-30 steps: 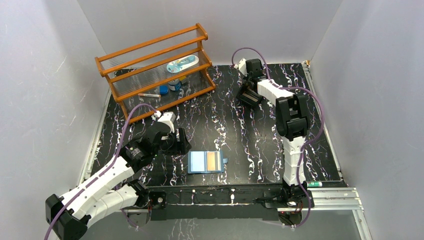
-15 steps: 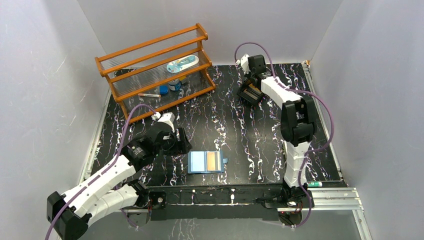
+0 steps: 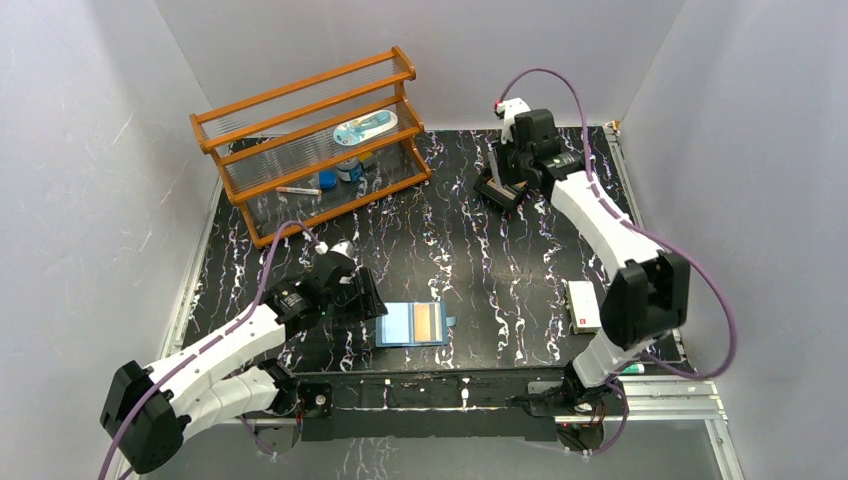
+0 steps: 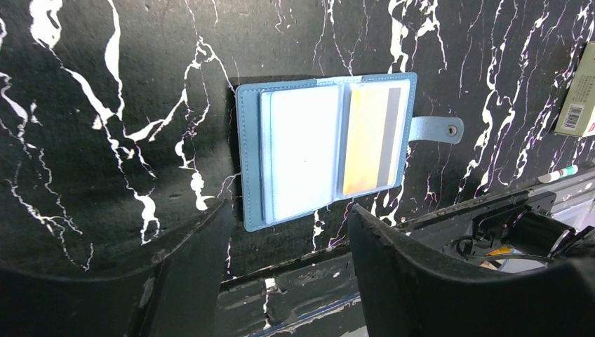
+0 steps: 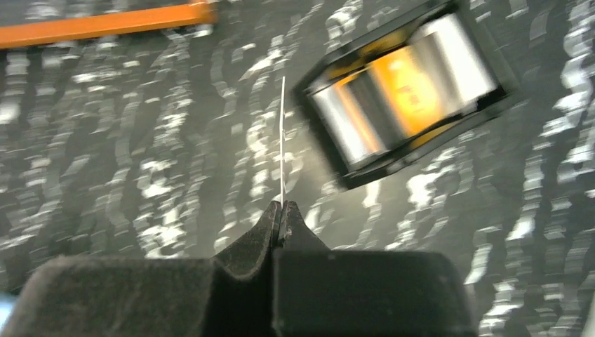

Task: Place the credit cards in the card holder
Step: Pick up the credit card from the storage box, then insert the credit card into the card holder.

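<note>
The card holder (image 3: 412, 323) lies open near the table's front edge, blue, with its snap tab to the right. An orange-gold credit card (image 4: 365, 144) sits in its right-hand slot; the left page (image 4: 305, 151) looks pale. My left gripper (image 3: 368, 300) hovers just left of the holder, open and holding nothing; in the left wrist view the fingers (image 4: 189, 260) frame the holder's near edge. My right gripper (image 5: 282, 207) is shut on a thin pale credit card (image 5: 283, 140) seen edge-on, above a black tray (image 5: 407, 91) with several more cards in it.
An orange wooden rack (image 3: 310, 140) with small items on its shelves stands at the back left. A beige box (image 3: 582, 305) lies at the right, near the right arm's elbow. A green pen (image 3: 630, 368) rests on the front rail.
The right gripper closed on a card at the black tray and drew up and back while its elbow moved toward the front right. The left gripper edged toward the holder and narrowed a little.
</note>
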Tool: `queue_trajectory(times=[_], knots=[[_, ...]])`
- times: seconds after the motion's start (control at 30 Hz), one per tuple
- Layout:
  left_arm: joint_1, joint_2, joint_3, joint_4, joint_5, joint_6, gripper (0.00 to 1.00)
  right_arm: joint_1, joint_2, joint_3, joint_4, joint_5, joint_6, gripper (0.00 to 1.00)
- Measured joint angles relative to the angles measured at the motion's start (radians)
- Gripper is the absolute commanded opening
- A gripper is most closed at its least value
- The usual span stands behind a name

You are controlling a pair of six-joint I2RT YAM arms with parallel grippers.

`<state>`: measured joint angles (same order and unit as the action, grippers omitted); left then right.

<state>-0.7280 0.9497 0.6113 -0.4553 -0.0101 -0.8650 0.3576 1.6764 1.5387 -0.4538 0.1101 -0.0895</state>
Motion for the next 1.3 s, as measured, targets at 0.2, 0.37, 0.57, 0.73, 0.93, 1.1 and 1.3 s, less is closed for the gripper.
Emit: queue_trajectory(times=[0.2, 0.37, 0.57, 0.73, 0.93, 1.1, 1.3], knots=[[0.022, 0.034, -0.039, 0.055, 0.058, -0.023, 0.43, 0.082, -0.206, -0.244, 0.045, -0.195, 0.34, 0.0], [0.07, 0.068, -0.077, 0.093, 0.119, -0.039, 0.32, 0.175, -0.309, -0.441, 0.135, -0.315, 0.542, 0.0], [0.127, 0.092, -0.122, 0.157, 0.189, -0.048, 0.25, 0.263, -0.398, -0.615, 0.242, -0.38, 0.738, 0.0], [0.138, 0.15, -0.164, 0.214, 0.241, -0.056, 0.2, 0.33, -0.419, -0.744, 0.356, -0.402, 0.854, 0.0], [0.14, 0.216, -0.165, 0.256, 0.263, -0.053, 0.19, 0.394, -0.393, -0.874, 0.46, -0.419, 0.958, 0.0], [0.142, 0.236, -0.165, 0.26, 0.262, -0.047, 0.17, 0.413, -0.363, -0.93, 0.537, -0.425, 0.991, 0.0], [0.143, 0.236, -0.165, 0.259, 0.262, -0.04, 0.17, 0.413, -0.312, -0.996, 0.631, -0.451, 1.011, 0.0]])
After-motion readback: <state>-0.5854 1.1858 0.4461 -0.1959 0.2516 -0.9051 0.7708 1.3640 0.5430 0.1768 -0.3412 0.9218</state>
